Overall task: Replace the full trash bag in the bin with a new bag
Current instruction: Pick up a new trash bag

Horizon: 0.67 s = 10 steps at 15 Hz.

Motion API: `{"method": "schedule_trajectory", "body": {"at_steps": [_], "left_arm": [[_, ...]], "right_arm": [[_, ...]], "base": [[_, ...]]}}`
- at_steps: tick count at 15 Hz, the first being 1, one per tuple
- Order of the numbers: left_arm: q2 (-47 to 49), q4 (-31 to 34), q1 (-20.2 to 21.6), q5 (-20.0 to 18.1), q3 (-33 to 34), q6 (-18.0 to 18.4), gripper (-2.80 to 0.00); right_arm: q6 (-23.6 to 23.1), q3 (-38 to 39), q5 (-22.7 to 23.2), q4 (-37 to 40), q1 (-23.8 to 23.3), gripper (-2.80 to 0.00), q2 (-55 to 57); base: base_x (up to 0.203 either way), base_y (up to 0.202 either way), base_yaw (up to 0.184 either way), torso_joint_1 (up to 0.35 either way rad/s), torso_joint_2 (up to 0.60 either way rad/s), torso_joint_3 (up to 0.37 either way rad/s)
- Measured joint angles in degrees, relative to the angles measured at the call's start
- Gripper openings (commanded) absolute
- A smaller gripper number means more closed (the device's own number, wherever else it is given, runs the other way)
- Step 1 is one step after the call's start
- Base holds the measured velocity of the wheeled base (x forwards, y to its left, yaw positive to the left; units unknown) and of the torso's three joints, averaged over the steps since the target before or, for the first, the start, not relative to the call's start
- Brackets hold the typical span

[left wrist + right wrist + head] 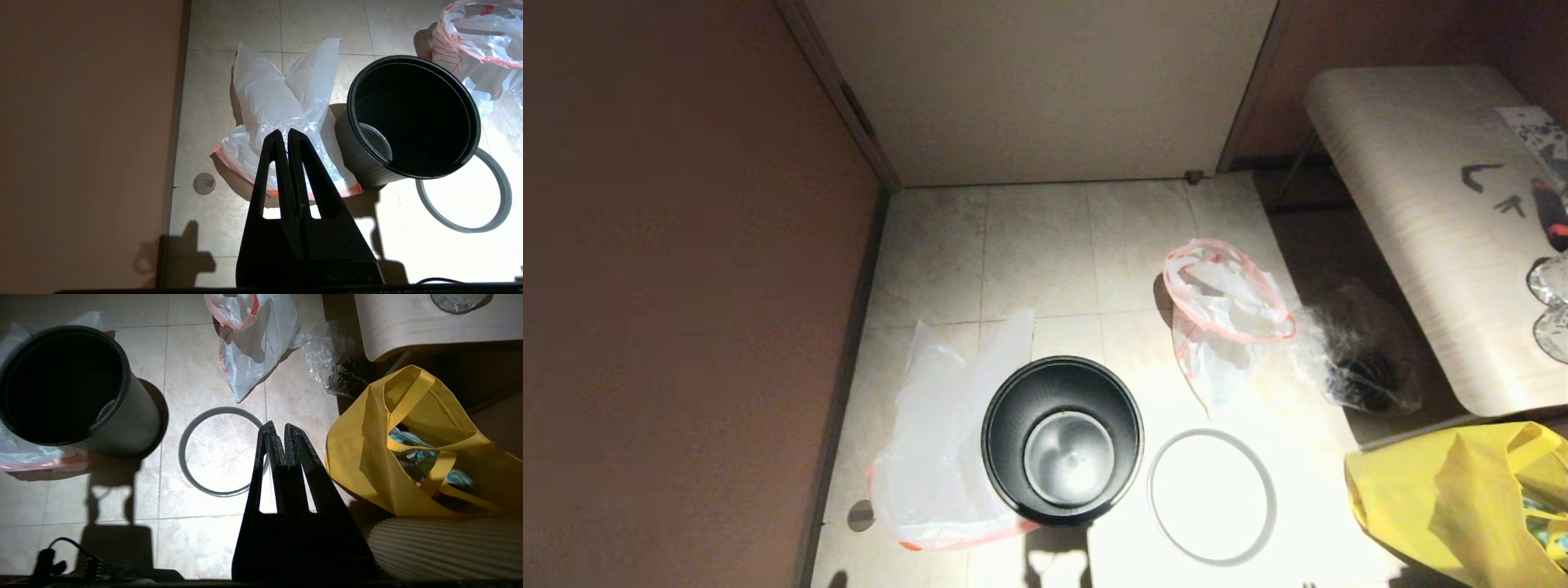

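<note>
The bin stands upright on the tiled floor, unlined, with its shiny base showing inside. Its grey hoop lies flat on the floor to its right. The new bag lies limp against the bin's left side, orange hem toward me. The full trash bag sits behind and right of the bin, its pink hem gaping. My left gripper hangs shut and empty above the new bag. My right gripper hangs shut and empty over the hoop's edge. Neither gripper shows in the head view.
A crinkly clear bag with dark contents lies right of the full bag. A big yellow bag sits at the front right in front of a pale table. A brown wall runs along the left, a door behind.
</note>
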Motion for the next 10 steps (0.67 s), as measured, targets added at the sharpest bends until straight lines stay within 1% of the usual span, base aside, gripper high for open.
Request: {"method": "schedule_trajectory", "body": {"at_steps": [4, 10], "left_arm": [[0.0, 0.0, 0.02, 0.01, 0.0, 0.02, -2.8], [0.0, 0.02, 0.0, 0.0, 0.0, 0.02, -2.8]], "right_arm": [[-2.4, 9.95, -0.28, -9.32, -0.02, -2.8, -0.62], [-3.16, 11.8, -0.62, -10.81, -0.04, -2.8, -0.7]], "base": [[0.0, 0.0, 0.0, 0.0, 0.0, 0.0], [0.0, 0.0, 0.0, 0.0, 0.0, 0.0]]}}
